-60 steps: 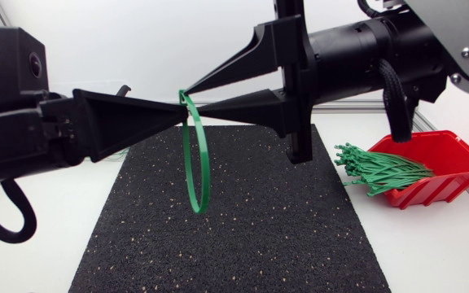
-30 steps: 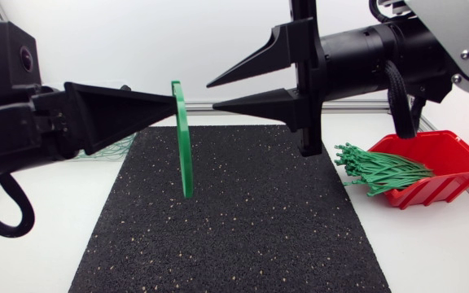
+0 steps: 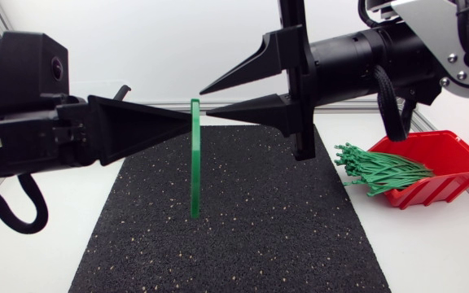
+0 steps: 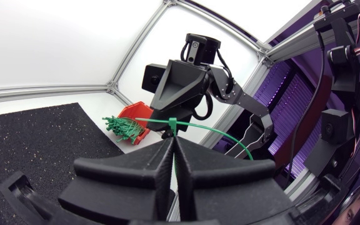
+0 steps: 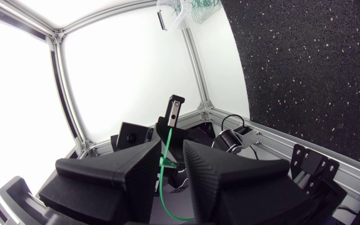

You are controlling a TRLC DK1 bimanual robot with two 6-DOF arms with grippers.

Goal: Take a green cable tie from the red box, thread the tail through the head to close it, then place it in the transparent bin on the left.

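A closed green cable tie loop (image 3: 195,163) hangs edge-on above the black mat (image 3: 251,236). My left gripper (image 3: 190,122) is shut on its upper part, and the tie's head (image 4: 172,125) sticks out just past the fingertips (image 4: 166,145). My right gripper (image 3: 206,104) faces it from the right, open, its lower fingertip close beside the loop. In the right wrist view the tie (image 5: 162,187) runs through the gap between the right gripper's (image 5: 170,159) fingers. The red box (image 3: 454,155) at the right holds a bundle of green ties (image 3: 381,169).
The transparent bin (image 5: 175,14), with green ties in it, lies past the mat's far side in the right wrist view; my left arm covers it in the head view. White table borders the mat on both sides.
The right gripper let go of the loop and drew back to the right, then came close again. The left gripper kept the loop, which turned edge-on and shifted slightly right.
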